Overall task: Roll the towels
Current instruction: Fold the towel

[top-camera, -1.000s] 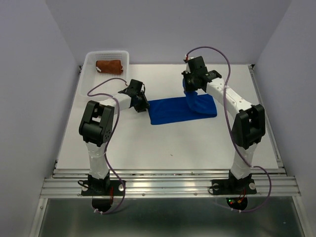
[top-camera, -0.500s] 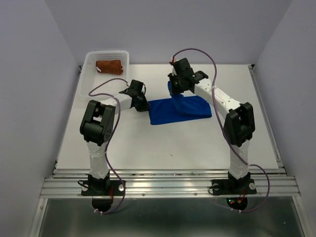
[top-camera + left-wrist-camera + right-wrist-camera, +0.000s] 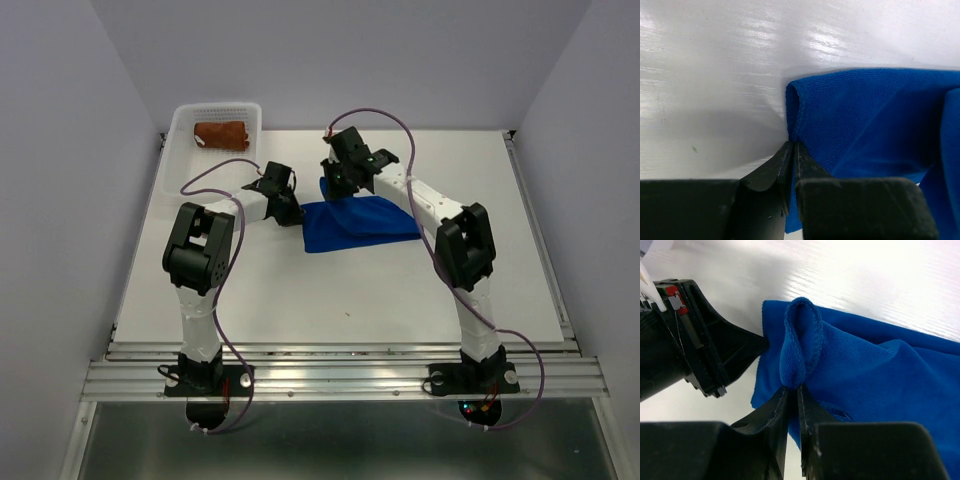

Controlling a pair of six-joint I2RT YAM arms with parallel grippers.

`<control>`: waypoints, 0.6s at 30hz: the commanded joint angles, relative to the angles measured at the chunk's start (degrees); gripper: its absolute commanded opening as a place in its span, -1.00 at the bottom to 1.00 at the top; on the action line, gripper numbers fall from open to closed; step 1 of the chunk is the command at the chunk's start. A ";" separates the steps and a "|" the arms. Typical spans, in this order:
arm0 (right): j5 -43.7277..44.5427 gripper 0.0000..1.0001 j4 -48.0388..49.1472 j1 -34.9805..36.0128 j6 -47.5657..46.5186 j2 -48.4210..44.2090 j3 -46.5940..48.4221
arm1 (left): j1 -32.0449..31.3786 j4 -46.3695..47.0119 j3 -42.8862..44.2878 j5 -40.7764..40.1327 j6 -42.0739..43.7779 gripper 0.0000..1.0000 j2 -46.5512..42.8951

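Top view: the blue towel (image 3: 365, 222) lies mid-worktop (image 3: 400, 290). In the last second the right jaws have moved left along its far edge, carrying the right end over the flat part. The towel now reaches less far to the right than before. The left jaws have kept their place at the towel's left edge. The brown towel (image 3: 222, 134) sits bundled in the basket (image 3: 180, 122) at the far-left corner, unchanged.

Left wrist view: the left jaws, wider 1 second ago, are now closed on the left hem of the blue towel (image 3: 865, 115), which curls up just ahead of them.

Right wrist view: the right jaws are closed on a raised loop of hem, with the rest of the blue towel (image 3: 885, 375) spread beneath. The left jaws stand just beside that loop.

Judgement: 1 end is pinned and the other is doubled over. Folding of the blue towel has only begun.
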 commanded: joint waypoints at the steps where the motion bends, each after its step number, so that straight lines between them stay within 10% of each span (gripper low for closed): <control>1: -2.38 -0.67 1.04 1.20 1.99 2.26 4.51 | -0.56 -3.02 0.39 -0.47 -0.30 -0.68 1.41; 9: -0.89 -0.58 0.78 3.05 3.04 7.88 6.53 | -0.56 -4.33 1.44 -1.52 -1.53 -0.68 1.24; 18: -7.39 0.36 1.74 3.05 -0.20 6.84 5.58 | -0.56 -6.62 1.88 -5.13 -3.02 -0.56 -1.48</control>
